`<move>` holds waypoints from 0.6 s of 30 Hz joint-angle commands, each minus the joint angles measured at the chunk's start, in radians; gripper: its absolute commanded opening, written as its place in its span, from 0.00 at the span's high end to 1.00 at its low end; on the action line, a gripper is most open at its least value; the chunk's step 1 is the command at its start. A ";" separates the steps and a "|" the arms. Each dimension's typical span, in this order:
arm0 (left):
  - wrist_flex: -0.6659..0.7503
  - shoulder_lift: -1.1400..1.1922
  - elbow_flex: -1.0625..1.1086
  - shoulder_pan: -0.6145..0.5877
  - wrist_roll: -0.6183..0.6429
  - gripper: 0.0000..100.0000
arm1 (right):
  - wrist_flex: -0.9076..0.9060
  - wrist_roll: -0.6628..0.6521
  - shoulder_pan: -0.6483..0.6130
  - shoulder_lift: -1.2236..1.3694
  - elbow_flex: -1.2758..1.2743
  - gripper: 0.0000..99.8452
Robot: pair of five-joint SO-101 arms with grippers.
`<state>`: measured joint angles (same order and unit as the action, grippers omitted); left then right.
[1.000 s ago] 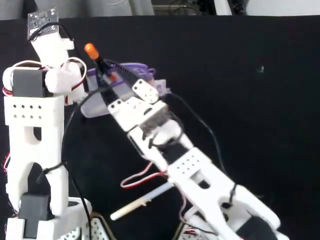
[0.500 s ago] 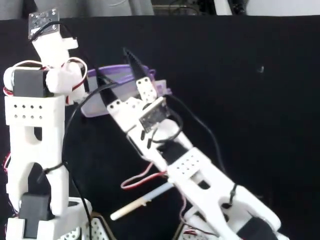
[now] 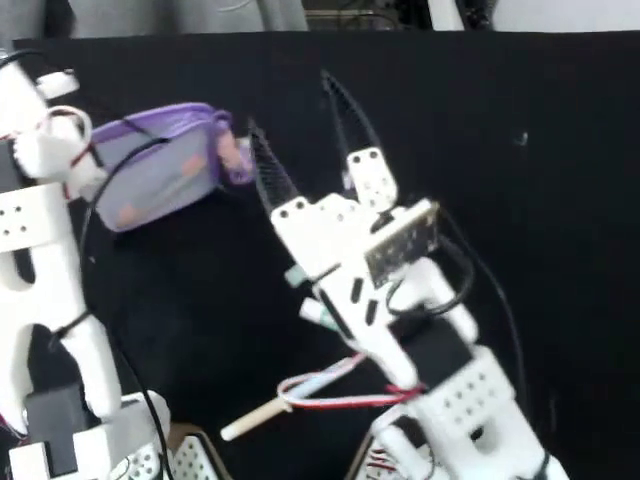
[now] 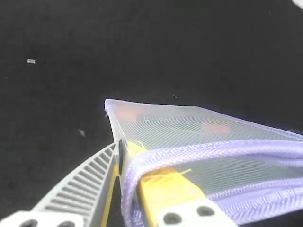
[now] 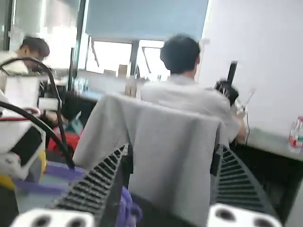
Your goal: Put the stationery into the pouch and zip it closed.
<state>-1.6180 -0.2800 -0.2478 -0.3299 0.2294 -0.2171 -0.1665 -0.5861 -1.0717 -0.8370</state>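
The purple mesh pouch [image 3: 160, 170] hangs tilted at the back left, and orange shapes show through its mesh [image 4: 215, 126]. My left gripper [image 4: 124, 146] is shut on the pouch's purple rim [image 4: 189, 153], with its yellow finger [image 4: 163, 187] inside the opening. To the right of the pouch, my right gripper [image 3: 290, 105] is raised and open with nothing between its black fingers [image 5: 102, 184]. A cream pen [image 3: 258, 417] and a light blue pen [image 3: 325, 380] lie on the table near the front, by the right arm's base.
The table [image 3: 520, 150] is covered in black cloth. A pale capped item [image 3: 312, 312] lies partly hidden under the right arm. The left arm's white column [image 3: 40, 280] stands at the left edge. A grey-draped chair [image 5: 156, 151] stands beyond the table.
The orange-capped marker held over the pouch left my right gripper, which opened, pulled back and rose. The left arm swung the pouch to the left.
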 commanded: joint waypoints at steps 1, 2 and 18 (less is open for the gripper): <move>0.048 -0.008 0.002 -0.077 0.006 0.97 | -0.353 -0.051 0.014 -0.030 0.193 0.74; 0.058 -0.008 0.012 -0.082 0.006 0.97 | -0.425 -0.095 -0.009 -0.030 0.223 0.74; 0.115 -0.008 0.084 -0.084 0.003 0.97 | -1.283 -0.551 -0.451 0.107 0.272 0.90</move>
<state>-1.5228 -0.2892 -0.1680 -0.3989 0.2294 -1.4216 -0.6943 -0.9835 -1.0441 -0.5746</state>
